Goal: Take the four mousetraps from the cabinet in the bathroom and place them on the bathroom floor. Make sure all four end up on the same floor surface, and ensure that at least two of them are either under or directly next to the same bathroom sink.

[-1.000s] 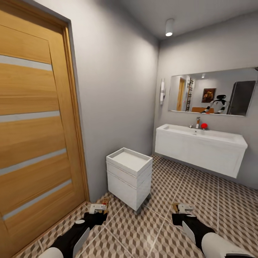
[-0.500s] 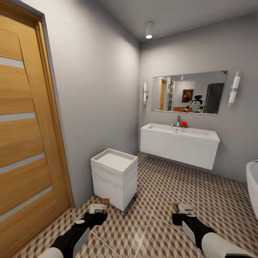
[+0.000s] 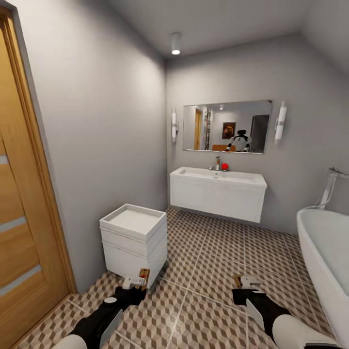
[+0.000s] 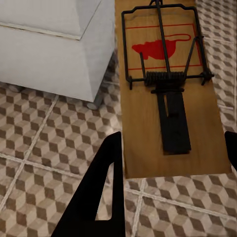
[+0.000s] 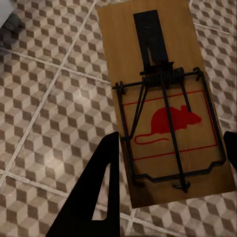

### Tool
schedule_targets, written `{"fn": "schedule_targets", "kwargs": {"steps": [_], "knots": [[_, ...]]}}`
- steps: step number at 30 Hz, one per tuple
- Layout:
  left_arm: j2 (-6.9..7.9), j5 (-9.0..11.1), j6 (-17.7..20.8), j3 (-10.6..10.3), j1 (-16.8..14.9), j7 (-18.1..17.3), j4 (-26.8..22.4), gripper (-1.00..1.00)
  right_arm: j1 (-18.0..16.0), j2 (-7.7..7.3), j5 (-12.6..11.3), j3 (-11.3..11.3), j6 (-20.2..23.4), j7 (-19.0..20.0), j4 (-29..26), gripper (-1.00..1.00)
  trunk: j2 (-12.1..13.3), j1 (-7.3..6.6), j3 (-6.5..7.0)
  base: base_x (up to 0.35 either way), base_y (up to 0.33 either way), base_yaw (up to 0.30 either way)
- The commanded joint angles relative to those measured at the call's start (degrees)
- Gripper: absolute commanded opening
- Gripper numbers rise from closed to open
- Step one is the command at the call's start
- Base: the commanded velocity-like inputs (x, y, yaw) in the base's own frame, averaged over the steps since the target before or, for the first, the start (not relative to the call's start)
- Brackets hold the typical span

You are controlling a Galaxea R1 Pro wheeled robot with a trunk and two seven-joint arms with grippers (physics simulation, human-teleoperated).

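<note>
While above the bathroom floor point(image 3: 213, 271), both jaws clamped on mousetraps point(image 4: 168, 94) point(image 5: 165, 103).

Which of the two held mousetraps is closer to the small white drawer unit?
The mousetrap in the left tool: its board hangs right beside the small white drawer unit, while the right tool carries its mousetrap over open floor tiles.

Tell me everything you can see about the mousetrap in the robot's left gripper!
The mousetrap is a flat rectangular board that looks like light brown wood. A red mouse picture inside a thin red frame is printed near one end. On top sit dark metal parts: a wire bar loop, a coiled spring across the middle and a flat black strip. The left gripper holds it by one end, its black fingers on either side, above the cube-patterned floor, near a white storage box.
</note>
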Motion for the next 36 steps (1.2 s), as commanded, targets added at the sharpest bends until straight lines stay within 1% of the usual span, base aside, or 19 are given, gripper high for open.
{"fn": "schedule_targets", "kwargs": {"steps": [1, 21, 26, 29, 36], "knots": [[-0.05, 0.3, 0.3, -0.3, 0.0, 0.1, -0.1, -1.0, 0.0, 0.01, -0.2, 0.0, 0.3, -0.1, -0.1, -1.0, 0.0, 0.0, -0.05, 0.0, 0.0, -0.291], [-0.31, 0.1, 0.5, -0.3, 0.0, 0.7, 0.0, -1.0, 0.0, 0.01, -0.2, 0.0, 0.3, -0.1, -0.1, -1.0, 0.0, 0.0, 0.39, 0.0, 0.0, -0.291], [-0.32, 0.0, 2.2, -0.3, 0.0, 0.7, 0.0, -1.0, 0.0, 0.01, -0.2, 0.0, 0.5, -0.1, -0.1, -1.0, 0.0, 0.0, 0.51, 0.0, 0.0, -0.291], [-0.41, 0.0, 3.2, -0.3, 0.0, 0.7, 0.0, -1.0, 0.0, 0.01, -0.3, 0.0, 1.6, 0.0, -0.1, -1.0, 0.0, 0.0, 0.58, 0.0, 0.0, -0.291], [-0.61, -0.1, 3.7, -0.3, 0.0, 0.7, 0.0, -1.0, 0.0, 0.07, -0.3, -0.1, 2.3, -0.2, -0.1, -1.0, 0.0, 0.0, 0.75, 0.015, 0.0, -0.279]]}}
